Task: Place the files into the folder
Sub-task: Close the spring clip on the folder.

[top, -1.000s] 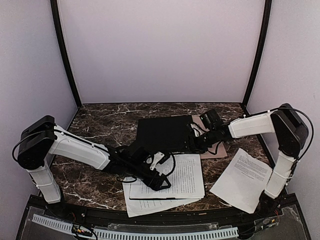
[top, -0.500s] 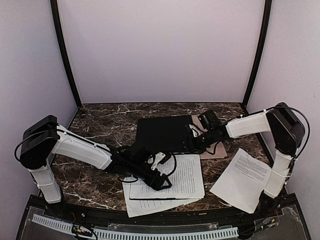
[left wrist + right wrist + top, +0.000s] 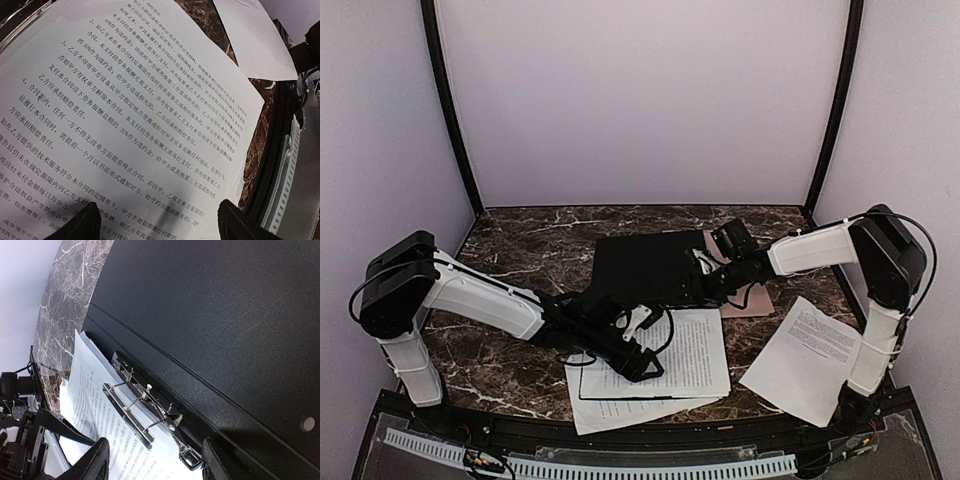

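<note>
Hovering my open left claw (image 3: 160,220) over the top printed sheet (image 3: 130,110), I should leave it in the black folder; my right claw (image 3: 157,460) gapes by the metal clip (image 3: 145,410).

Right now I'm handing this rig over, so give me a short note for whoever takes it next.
Left gripper: open, low over the top sheet, holding nothing.
Right gripper: open, straddling the metal clip at the edge of the black panel, not closed on it.
Files: top sheet overlaps a lower sheet in front of the black panel; third sheet lies apart to the right.
Tan folder: mostly hidden under the black panel.
Done: top sheet in the black folder.
Left: the lower and third sheets.
</note>
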`<state>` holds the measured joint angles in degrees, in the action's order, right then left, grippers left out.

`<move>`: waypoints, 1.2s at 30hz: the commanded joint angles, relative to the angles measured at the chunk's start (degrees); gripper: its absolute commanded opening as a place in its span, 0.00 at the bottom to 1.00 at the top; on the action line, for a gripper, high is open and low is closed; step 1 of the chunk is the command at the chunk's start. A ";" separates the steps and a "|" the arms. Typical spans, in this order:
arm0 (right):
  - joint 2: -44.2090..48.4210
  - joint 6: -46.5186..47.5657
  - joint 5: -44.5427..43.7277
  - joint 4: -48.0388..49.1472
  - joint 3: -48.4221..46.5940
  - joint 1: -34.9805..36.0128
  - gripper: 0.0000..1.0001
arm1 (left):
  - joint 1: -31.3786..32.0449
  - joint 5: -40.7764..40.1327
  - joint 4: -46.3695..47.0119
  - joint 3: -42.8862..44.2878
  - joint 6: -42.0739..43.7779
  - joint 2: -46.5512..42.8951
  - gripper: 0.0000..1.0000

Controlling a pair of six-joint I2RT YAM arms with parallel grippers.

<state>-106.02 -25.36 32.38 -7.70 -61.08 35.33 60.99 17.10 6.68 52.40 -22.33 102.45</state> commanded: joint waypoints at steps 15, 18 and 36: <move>1.68 -0.21 1.68 -0.12 -5.10 4.18 0.58 | 0.45 -1.14 -2.57 0.38 -0.57 -0.31 0.80; 0.71 -0.21 2.14 -0.04 -5.89 5.01 0.59 | 0.44 -1.65 -2.74 0.25 -0.73 -0.54 0.80; 4.54 0.91 1.71 -0.82 -1.06 5.78 0.60 | 0.56 -3.12 -3.31 -0.24 -1.23 -1.37 0.79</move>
<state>-104.97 -25.32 34.74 -7.77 -65.30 41.60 61.30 15.31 6.46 52.42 -23.20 102.43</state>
